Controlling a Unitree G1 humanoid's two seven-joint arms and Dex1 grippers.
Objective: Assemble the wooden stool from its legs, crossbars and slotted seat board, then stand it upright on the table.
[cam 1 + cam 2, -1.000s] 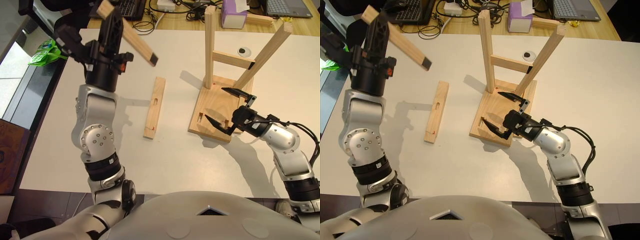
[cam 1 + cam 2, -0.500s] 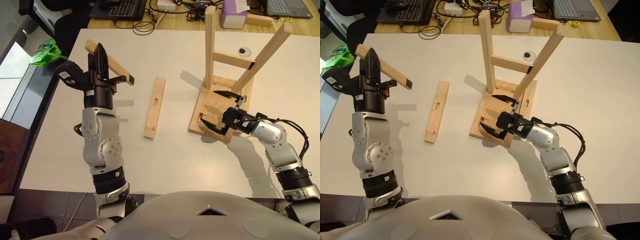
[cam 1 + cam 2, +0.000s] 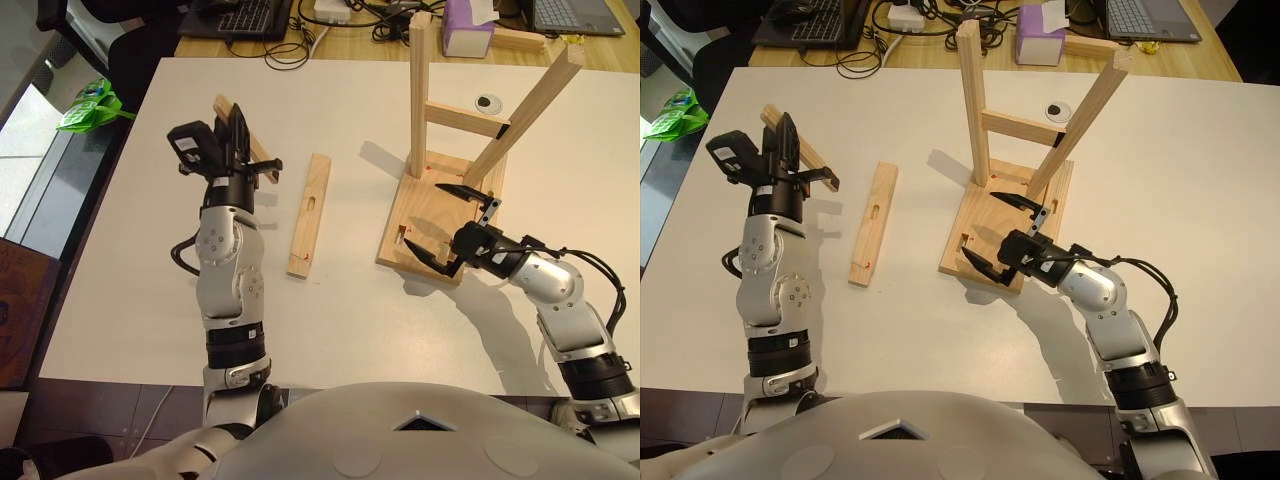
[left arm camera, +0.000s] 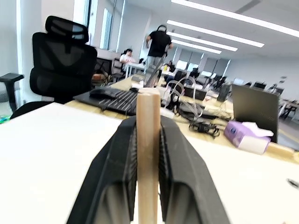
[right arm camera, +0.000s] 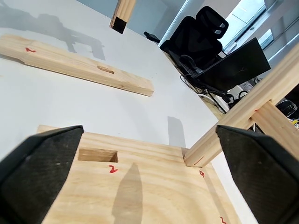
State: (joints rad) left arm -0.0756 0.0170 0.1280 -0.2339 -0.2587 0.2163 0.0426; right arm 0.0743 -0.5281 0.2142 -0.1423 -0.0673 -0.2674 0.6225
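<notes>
Crossbar-fitting step, I'd say: the left gripper (image 3: 240, 125) clamps a crossbar (image 3: 262, 155) left of the loose leg (image 3: 310, 213). The right gripper (image 3: 428, 212) gapes wide over the seat board (image 3: 425, 175) by an empty slot. Next, the crossbar needs carrying across and fitting into the loose leg.

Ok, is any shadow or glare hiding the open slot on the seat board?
Right wrist view: a dark shadow streak crosses the seat board beside the open slot, not over it. Left eye view: the upright legs throw soft shadows on the table; no glare on the board. Left wrist view: bright ceiling lights behind the held crossbar.
</notes>
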